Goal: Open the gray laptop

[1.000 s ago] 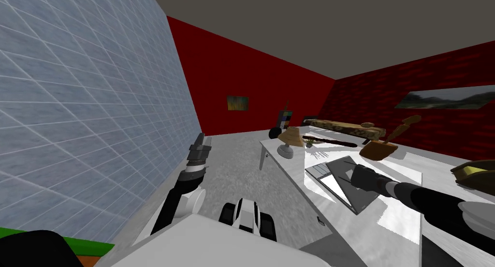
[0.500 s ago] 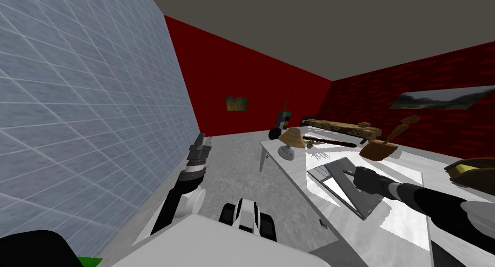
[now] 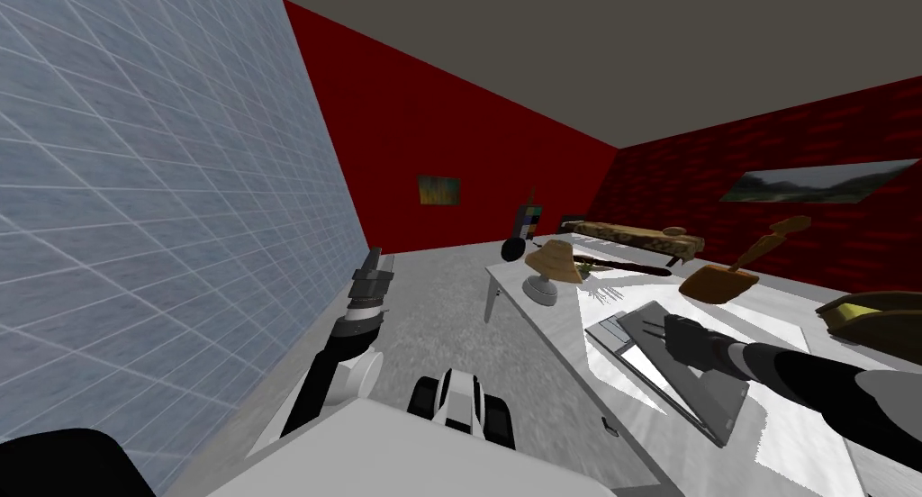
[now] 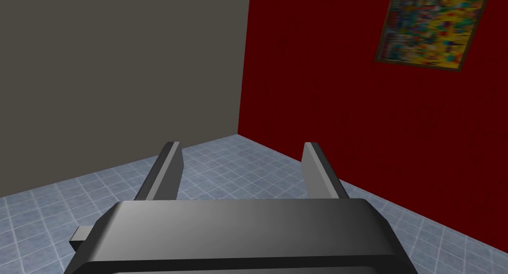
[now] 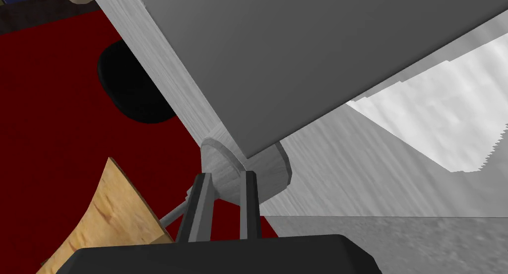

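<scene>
The gray laptop (image 3: 689, 375) lies on the white table (image 3: 549, 334) with its lid partly raised. Its keyboard (image 3: 610, 328) shows past the lid's far edge. My right gripper (image 3: 659, 326) reaches over the lid's upper edge. In the right wrist view the gray lid (image 5: 307, 62) spreads just beyond the right gripper (image 5: 225, 175). Its fingers stand almost together, with a narrow gap and nothing seen between them. My left gripper (image 3: 373, 265) is held up beside the blue tiled wall, and its fingers (image 4: 168, 169) are open and empty.
A lamp with a tan shade (image 3: 551, 265) stands on the table's far left; its round base (image 5: 223, 159) is right past my right fingertips. A brown bowl (image 3: 716, 283), a long patterned block (image 3: 635, 235) and a dark olive object (image 3: 878, 319) sit further back and right.
My right gripper's fingers have come together from wide open. The head view has shifted, and the lid now looks longer and flatter. The left arm has not moved.
</scene>
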Controlling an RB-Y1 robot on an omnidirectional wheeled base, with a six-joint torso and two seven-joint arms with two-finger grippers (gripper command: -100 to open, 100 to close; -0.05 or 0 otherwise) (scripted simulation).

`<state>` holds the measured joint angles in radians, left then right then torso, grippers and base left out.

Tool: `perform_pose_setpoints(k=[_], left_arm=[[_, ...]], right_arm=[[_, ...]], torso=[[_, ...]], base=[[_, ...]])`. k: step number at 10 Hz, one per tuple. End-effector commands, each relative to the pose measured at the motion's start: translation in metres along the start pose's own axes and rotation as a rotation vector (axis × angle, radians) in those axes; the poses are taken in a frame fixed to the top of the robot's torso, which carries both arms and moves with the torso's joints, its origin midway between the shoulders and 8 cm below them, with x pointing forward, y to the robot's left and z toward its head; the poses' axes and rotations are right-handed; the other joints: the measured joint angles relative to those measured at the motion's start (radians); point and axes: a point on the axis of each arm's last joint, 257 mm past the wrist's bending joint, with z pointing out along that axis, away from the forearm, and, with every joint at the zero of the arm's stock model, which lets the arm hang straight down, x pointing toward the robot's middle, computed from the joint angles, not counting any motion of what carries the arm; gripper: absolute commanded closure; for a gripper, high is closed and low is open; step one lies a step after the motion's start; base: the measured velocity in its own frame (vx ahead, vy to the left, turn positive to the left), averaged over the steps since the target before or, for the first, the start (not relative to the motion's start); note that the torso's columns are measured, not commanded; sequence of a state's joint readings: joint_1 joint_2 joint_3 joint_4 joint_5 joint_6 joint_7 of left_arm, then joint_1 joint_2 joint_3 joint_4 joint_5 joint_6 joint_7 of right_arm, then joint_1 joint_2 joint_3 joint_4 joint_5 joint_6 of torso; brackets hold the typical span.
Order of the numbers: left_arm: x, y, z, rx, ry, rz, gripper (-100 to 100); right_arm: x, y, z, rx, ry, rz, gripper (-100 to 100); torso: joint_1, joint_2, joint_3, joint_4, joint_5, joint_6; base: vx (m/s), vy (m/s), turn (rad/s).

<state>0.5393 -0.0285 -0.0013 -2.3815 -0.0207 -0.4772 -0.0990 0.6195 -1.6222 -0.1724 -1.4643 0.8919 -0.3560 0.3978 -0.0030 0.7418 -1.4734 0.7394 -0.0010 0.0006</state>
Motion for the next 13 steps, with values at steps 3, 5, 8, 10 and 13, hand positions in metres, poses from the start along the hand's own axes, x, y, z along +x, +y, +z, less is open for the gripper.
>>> perform_pose_setpoints(k=[3,5,8,10,13], left_arm=[[0.0,0.0,0.0,0.0,0.0,0.0,0],[0.0,0.0,0.0,0.0,0.0,0.0,0],[0.0,0.0,0.0,0.0,0.0,0.0,0],[0.0,0.0,0.0,0.0,0.0,0.0,0],[0.0,0.0,0.0,0.0,0.0,0.0,0]], right_arm=[[0.001,0.023,-0.002,-0.118,0.021,-0.077,-100],[0.002,0.035,-0.004,-0.176,0.033,-0.114,-100],[0.013,0.05,-0.004,-0.183,0.046,-0.108,-100],[0.013,0.051,-0.003,-0.183,0.047,-0.106,-100],[-0.003,0.027,-0.004,-0.184,0.033,-0.122,-100]], torso=[[0.004,-0.004,-0.003,-0.002,0.001,-0.001],[0.004,-0.004,-0.003,-0.001,0.001,-0.001],[0.002,-0.002,-0.001,-0.001,0.001,-0.001],[0.002,-0.004,-0.003,-0.001,0.001,0.0],[0.004,-0.001,-0.001,-0.001,0.001,0.0]], base=[[0.075,0.01,-0.034],[0.086,0.027,-0.036],[0.065,0.014,0.026],[0.054,-0.005,0.07],[-0.008,-0.003,-0.07]])
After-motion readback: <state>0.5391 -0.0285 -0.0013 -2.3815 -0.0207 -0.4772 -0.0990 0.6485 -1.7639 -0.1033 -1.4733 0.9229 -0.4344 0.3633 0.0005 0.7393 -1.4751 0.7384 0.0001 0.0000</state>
